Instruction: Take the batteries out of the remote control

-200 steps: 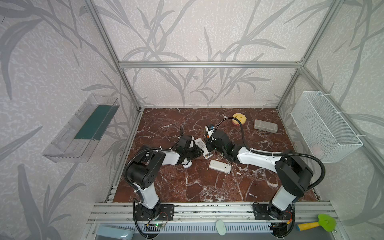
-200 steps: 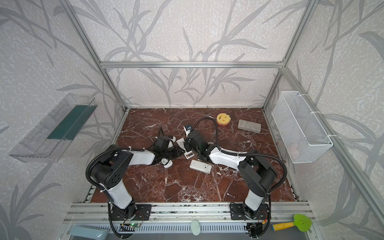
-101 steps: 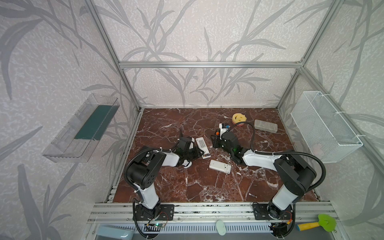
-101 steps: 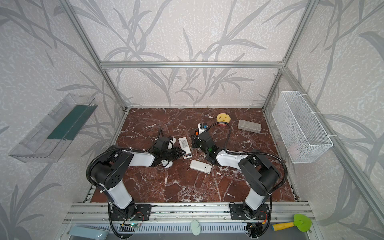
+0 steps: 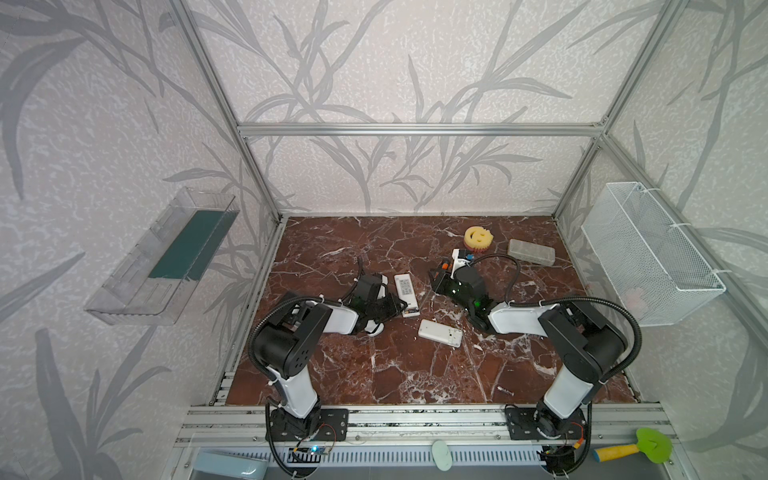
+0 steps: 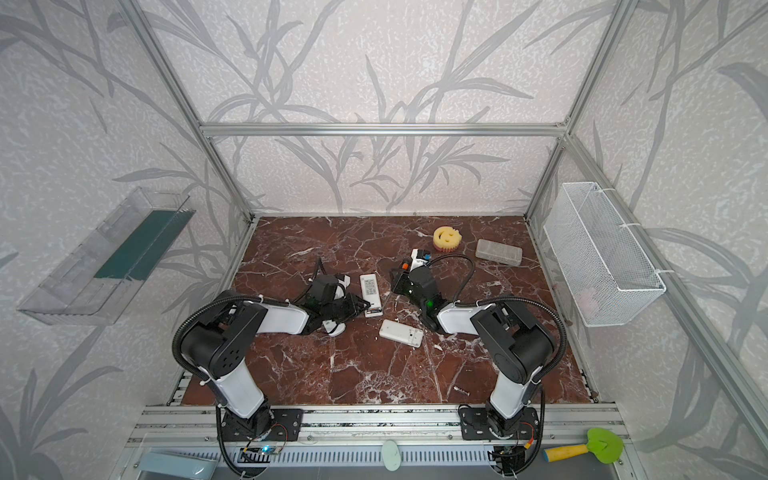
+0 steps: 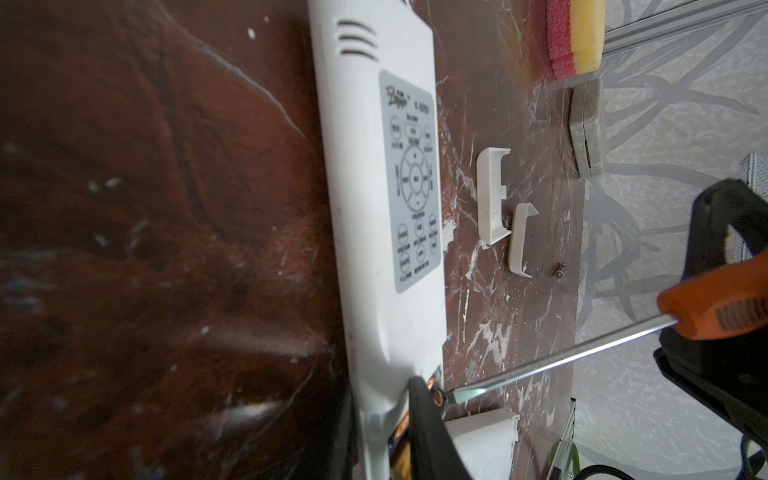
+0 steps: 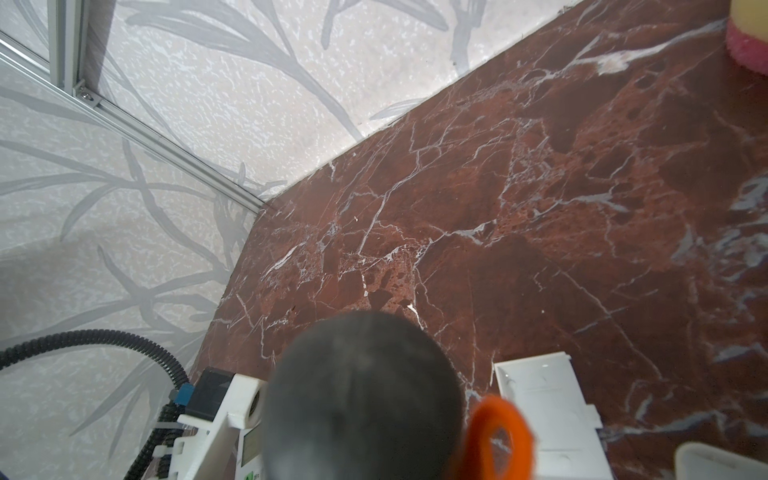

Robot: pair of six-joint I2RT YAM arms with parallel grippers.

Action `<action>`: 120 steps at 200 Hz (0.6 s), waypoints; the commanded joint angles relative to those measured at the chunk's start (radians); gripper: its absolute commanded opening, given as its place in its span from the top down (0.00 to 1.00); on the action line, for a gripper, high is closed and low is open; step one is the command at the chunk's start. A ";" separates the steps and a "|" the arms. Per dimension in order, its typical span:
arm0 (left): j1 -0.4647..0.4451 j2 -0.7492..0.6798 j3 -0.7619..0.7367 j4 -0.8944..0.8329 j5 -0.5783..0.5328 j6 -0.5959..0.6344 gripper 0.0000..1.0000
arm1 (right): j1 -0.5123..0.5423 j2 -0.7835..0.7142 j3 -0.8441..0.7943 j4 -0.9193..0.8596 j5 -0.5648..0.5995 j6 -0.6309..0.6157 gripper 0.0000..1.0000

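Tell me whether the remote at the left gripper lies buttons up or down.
Buttons down: the remote shows its grey back label in both top views.

Overhead stereo pair plus wrist cameras
Both top views look down on the whole worktop (image 5: 374,365); wrist views sit close.

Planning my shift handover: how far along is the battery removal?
Done: two white covers off, one battery lies loose. In hand: left pincer holds a remote, right pincer aims the screwdriver at its end. Left: emptying it; second remote unclear.
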 commanded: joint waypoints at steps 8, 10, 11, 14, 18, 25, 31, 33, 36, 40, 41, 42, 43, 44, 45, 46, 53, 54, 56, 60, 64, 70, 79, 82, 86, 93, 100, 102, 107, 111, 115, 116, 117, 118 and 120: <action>-0.010 0.023 -0.034 -0.071 -0.005 -0.019 0.79 | 0.029 -0.029 -0.013 -0.007 -0.099 0.057 1.00; -0.009 0.024 -0.035 -0.070 -0.005 -0.019 0.79 | 0.030 -0.030 -0.014 -0.007 -0.099 0.057 1.00; -0.010 0.024 -0.034 -0.069 -0.005 -0.020 0.79 | 0.029 -0.030 -0.015 -0.006 -0.100 0.057 1.00; -0.010 0.024 -0.035 -0.068 -0.005 -0.020 0.79 | 0.029 -0.030 -0.013 -0.007 -0.101 0.057 1.00; -0.010 0.023 -0.035 -0.068 -0.004 -0.020 0.79 | 0.029 -0.030 -0.013 -0.006 -0.102 0.059 1.00; -0.010 0.024 -0.035 -0.064 -0.004 -0.022 0.79 | 0.029 -0.030 -0.011 -0.007 -0.105 0.060 1.00; -0.010 0.026 -0.035 -0.063 -0.004 -0.024 0.79 | 0.029 -0.030 -0.009 -0.004 -0.108 0.064 1.00; -0.010 0.027 -0.035 -0.062 -0.003 -0.024 0.79 | 0.029 -0.030 -0.008 -0.002 -0.110 0.066 1.00; -0.010 0.027 -0.035 -0.061 -0.002 -0.023 0.79 | 0.029 -0.030 -0.008 0.001 -0.112 0.067 1.00; -0.010 0.027 -0.035 -0.059 -0.002 -0.025 0.79 | 0.029 -0.030 -0.006 0.004 -0.114 0.070 1.00; -0.009 0.026 -0.036 -0.059 -0.002 -0.025 0.79 | 0.029 -0.034 -0.007 0.004 -0.114 0.071 1.00; -0.009 0.026 -0.035 -0.059 -0.002 -0.025 0.79 | 0.029 -0.045 -0.006 0.005 -0.114 0.072 1.00; -0.010 0.027 -0.035 -0.058 -0.002 -0.025 0.79 | 0.029 -0.051 -0.006 0.006 -0.115 0.072 1.00; -0.010 0.026 -0.035 -0.058 -0.002 -0.026 0.79 | 0.029 -0.054 -0.006 0.007 -0.115 0.073 1.00; -0.009 0.027 -0.035 -0.058 -0.001 -0.026 0.79 | 0.029 -0.056 -0.006 0.007 -0.115 0.074 1.00; -0.010 0.027 -0.035 -0.056 -0.001 -0.027 0.79 | 0.029 -0.057 -0.006 0.007 -0.115 0.074 1.00; -0.010 0.028 -0.035 -0.055 -0.001 -0.028 0.79 | 0.029 -0.061 -0.005 0.010 -0.116 0.077 1.00; -0.010 0.027 -0.035 -0.055 -0.001 -0.028 0.79 | 0.029 -0.061 -0.004 0.011 -0.116 0.077 1.00; -0.009 0.026 -0.035 -0.055 -0.001 -0.028 0.79 | 0.029 -0.063 -0.005 0.012 -0.116 0.078 1.00; -0.010 0.027 -0.035 -0.054 -0.001 -0.029 0.79 | 0.029 -0.065 -0.004 0.013 -0.116 0.079 1.00; -0.010 0.027 -0.036 -0.054 -0.001 -0.029 0.79 | 0.029 -0.068 -0.003 0.013 -0.118 0.078 1.00; -0.010 0.026 -0.037 -0.052 -0.001 -0.030 0.79 | 0.030 -0.074 -0.003 0.010 -0.118 0.078 1.00; -0.010 0.025 -0.037 -0.052 -0.001 -0.030 0.80 | 0.029 -0.084 -0.003 0.005 -0.117 0.076 1.00; -0.010 0.024 -0.037 -0.052 -0.001 -0.031 0.80 | 0.029 -0.087 -0.003 0.002 -0.117 0.075 1.00; -0.010 0.025 -0.038 -0.052 -0.001 -0.031 0.80 | 0.029 -0.093 -0.002 -0.002 -0.116 0.074 1.00; -0.010 0.024 -0.038 -0.051 -0.001 -0.031 0.80 | 0.029 -0.102 -0.001 -0.007 -0.118 0.070 1.00; -0.010 0.023 -0.038 -0.051 -0.001 -0.031 0.79 | 0.029 -0.111 -0.001 -0.013 -0.118 0.065 1.00; -0.010 0.024 -0.038 -0.051 -0.001 -0.031 0.80 | 0.029 -0.113 -0.002 -0.013 -0.118 0.065 1.00; -0.010 0.024 -0.038 -0.051 -0.001 -0.031 0.80 | 0.029 -0.120 -0.002 -0.013 -0.119 0.062 1.00; -0.010 0.024 -0.038 -0.049 -0.001 -0.031 0.80 | 0.029 -0.124 -0.002 -0.013 -0.119 0.061 1.00; -0.010 0.024 -0.038 -0.049 -0.001 -0.032 0.80 | 0.029 -0.129 -0.001 -0.013 -0.119 0.059 1.00; -0.010 0.024 -0.038 -0.048 -0.001 -0.032 0.80 | 0.030 -0.130 -0.002 -0.013 -0.120 0.059 1.00; -0.010 0.024 -0.038 -0.048 -0.001 -0.032 0.80 | 0.030 -0.131 -0.002 -0.030 -0.120 0.058 1.00; -0.010 0.024 -0.038 -0.048 -0.001 -0.033 0.80 | 0.030 -0.132 -0.003 -0.039 -0.119 0.058 1.00; -0.010 0.024 -0.038 -0.048 0.000 -0.033 0.80 | 0.030 -0.133 -0.003 -0.047 -0.119 0.058 1.00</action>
